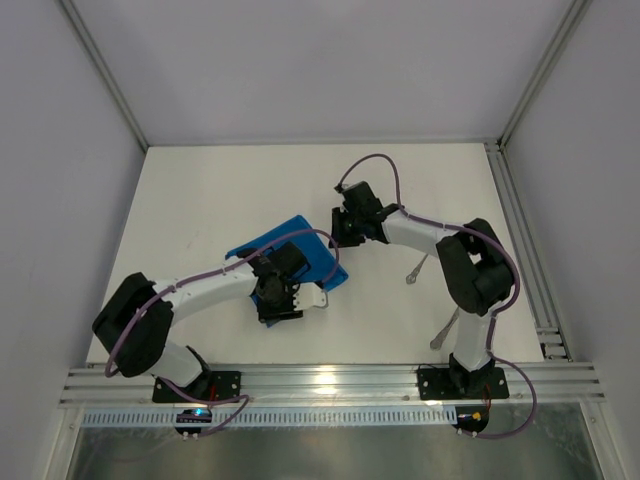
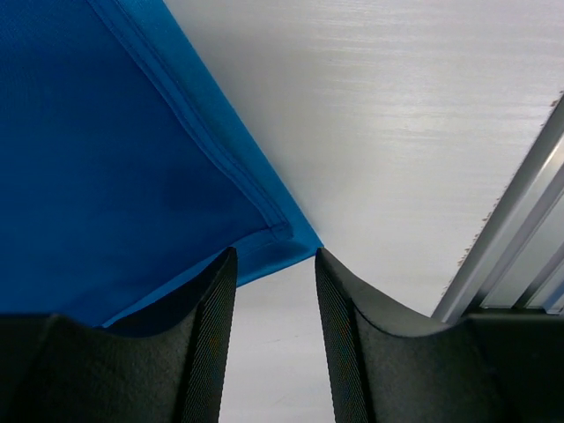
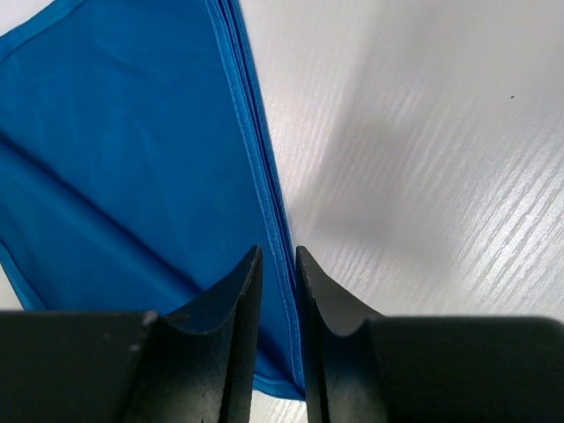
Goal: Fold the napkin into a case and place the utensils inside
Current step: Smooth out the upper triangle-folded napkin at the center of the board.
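No legible text — none anywhere

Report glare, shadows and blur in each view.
Top external: glare on the near rail, otherwise even light. Left wrist: napkin sharp, fingers dark and soft-edged. Right wrist: a broad soft shadow falls on the table beside the napkin's edge.

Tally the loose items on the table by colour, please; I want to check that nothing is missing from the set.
Blue napkin: 1
Silver utensils: 2
Total: 3
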